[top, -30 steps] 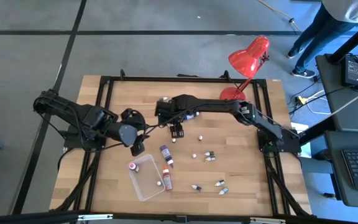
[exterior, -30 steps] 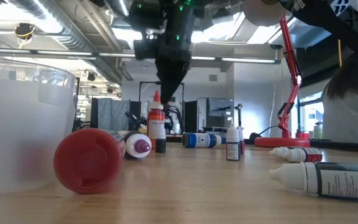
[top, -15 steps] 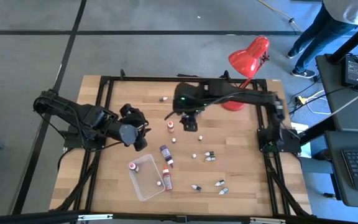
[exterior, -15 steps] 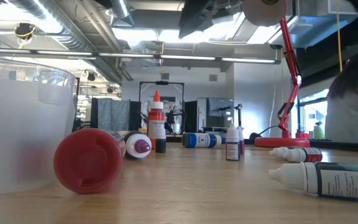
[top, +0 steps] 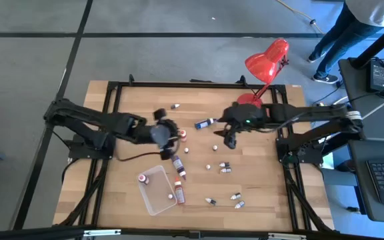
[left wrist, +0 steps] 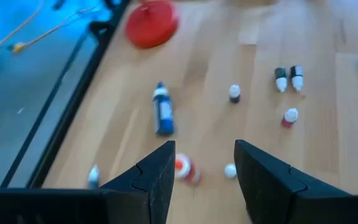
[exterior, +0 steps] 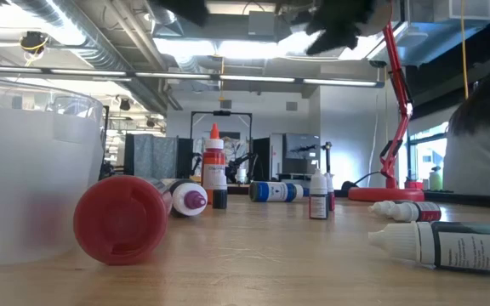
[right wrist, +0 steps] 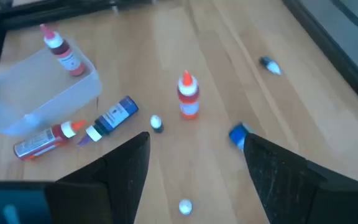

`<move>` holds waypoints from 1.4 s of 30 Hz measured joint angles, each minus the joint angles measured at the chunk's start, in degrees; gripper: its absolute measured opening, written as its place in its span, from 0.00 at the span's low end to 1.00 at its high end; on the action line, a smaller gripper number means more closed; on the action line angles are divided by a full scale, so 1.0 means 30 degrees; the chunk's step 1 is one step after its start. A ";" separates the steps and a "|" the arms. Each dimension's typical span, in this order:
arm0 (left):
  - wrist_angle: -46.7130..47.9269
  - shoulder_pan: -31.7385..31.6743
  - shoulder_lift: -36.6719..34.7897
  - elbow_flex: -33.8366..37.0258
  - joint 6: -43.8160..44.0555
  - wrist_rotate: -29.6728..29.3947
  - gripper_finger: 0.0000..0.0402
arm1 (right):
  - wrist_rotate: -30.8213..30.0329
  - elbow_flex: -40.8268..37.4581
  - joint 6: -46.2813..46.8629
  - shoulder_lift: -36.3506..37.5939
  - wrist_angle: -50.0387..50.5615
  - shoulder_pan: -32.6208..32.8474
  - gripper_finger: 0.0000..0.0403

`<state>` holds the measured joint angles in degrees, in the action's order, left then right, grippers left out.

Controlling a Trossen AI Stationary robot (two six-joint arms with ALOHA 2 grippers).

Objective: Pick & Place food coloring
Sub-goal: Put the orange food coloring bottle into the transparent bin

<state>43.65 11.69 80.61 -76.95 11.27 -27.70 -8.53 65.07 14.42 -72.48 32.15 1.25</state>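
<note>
Grey floor surrounds a wooden table [top: 259, 193] framed by black rails, with a red desk lamp [top: 267, 60] at its far right corner and a person [top: 352, 27] standing on the floor beyond that corner.

A clear plastic tray [top: 160, 197] is seen near the front edge, left of centre. One red-capped bottle [top: 142, 179] is contained in it, at its far left corner; in the right wrist view this bottle [right wrist: 63, 53] stands against the tray's wall. A small white-capped bottle is also seen inside the tray.

The remaining food coloring is spread over the table outside the tray. A red bottle [top: 178, 193] lies just beside the tray's right wall, and a blue-purple bottle [top: 177, 165] lies just beyond it. An orange-red bottle [top: 183, 135] stands upright near the middle, and a blue bottle [top: 204, 123] lies farther back. Small pale bottles [top: 226, 167] are scattered to the right, with more [top: 236, 200] toward the front right.

The left end effector [top: 167, 145] is held above the table beside the upright orange-red bottle, its fingers [left wrist: 151, 177] spread and nothing between them. The right end effector [top: 231, 139] is held right of centre, its fingers [right wrist: 126, 165] spread wide and empty.
</note>
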 joint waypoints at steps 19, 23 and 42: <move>-0.1620 -0.2604 0.2584 0.0000 -0.1523 0.1597 0.42 | -0.1640 -0.3422 0.2945 0.3029 -0.0136 0.0416 0.65; -0.1614 -0.2596 0.2584 0.0000 -0.1523 0.1394 0.48 | -0.2368 -0.3422 0.2557 0.3035 -0.0174 0.0409 0.65; -0.1276 -0.4038 0.2551 0.0406 -0.1162 0.4125 0.54 | -0.2485 -0.3422 0.2506 0.3035 -0.0048 0.0409 0.65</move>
<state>39.82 -0.42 88.26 -75.73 7.78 -15.33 -15.99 54.81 21.93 -63.37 32.01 2.48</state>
